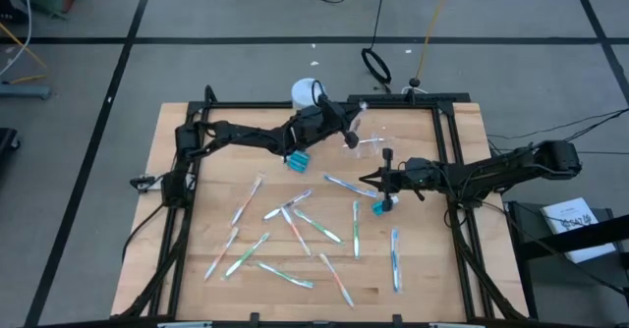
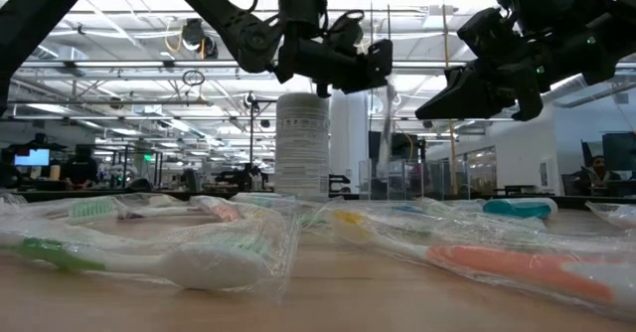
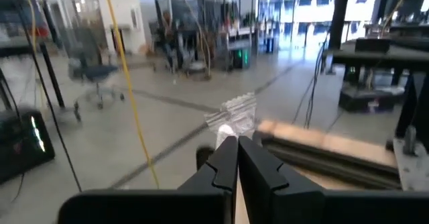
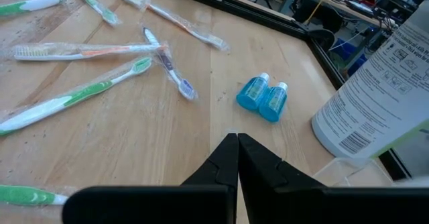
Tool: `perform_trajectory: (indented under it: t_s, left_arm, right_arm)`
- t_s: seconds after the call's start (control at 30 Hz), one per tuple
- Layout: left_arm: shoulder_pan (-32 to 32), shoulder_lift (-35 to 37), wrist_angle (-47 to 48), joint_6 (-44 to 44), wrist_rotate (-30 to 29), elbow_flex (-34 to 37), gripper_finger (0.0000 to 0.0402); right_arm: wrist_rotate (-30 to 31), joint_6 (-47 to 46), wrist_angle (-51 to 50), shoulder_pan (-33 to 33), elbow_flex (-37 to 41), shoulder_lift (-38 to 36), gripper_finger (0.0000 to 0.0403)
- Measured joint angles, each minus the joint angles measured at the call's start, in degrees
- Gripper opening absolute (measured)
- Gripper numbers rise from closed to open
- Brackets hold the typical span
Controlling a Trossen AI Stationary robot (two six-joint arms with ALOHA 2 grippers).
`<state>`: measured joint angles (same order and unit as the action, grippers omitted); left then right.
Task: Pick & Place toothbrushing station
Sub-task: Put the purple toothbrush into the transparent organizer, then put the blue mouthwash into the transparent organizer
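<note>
One clear cup (image 1: 378, 143) beside left gripper (image 1: 351, 136), contents unclear.

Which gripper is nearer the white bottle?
Left. The left gripper hangs just beside the white bottle, gripping a wrapped toothbrush; the right gripper is farther off, nearer the table's middle.

A big white tub (image 1: 306, 92) with a printed label stands at the far edge of the wooden worktop (image 1: 432, 269). A black frame (image 1: 447, 141) runs around the worktop. Cables (image 1: 376, 63) lie on the grey floor behind.
</note>
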<state>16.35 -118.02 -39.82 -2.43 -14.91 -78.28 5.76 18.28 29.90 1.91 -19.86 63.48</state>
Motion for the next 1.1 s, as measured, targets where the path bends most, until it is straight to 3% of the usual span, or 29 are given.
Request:
perform_trajectory:
  t_s: [0.4,0.77,0.93,1.1]
  left_arm:
    - [-1.47,-0.07,7.04,-3.63,-1.73,0.07,0.0023]
    - [-1.78,1.43,10.99,-5.58,-5.13,0.09,0.0152]
    - [-3.50,7.75,18.54,-8.20,-7.69,0.09,0.0196]
    - [-5.81,16.74,29.94,-15.22,-7.78,0.07,0.0208]
  right_arm:
    - [0.00,0.39,0.01,-0.01,0.00,0.00,0.0000]
    - [0.00,0.44,-0.01,-0.02,0.00,0.00,0.0000]
    - [0.00,0.89,-0.16,0.00,0.00,0.01,0.0000]
    - [0.06,1.51,-0.14,-0.02,0.00,0.00,0.0000]
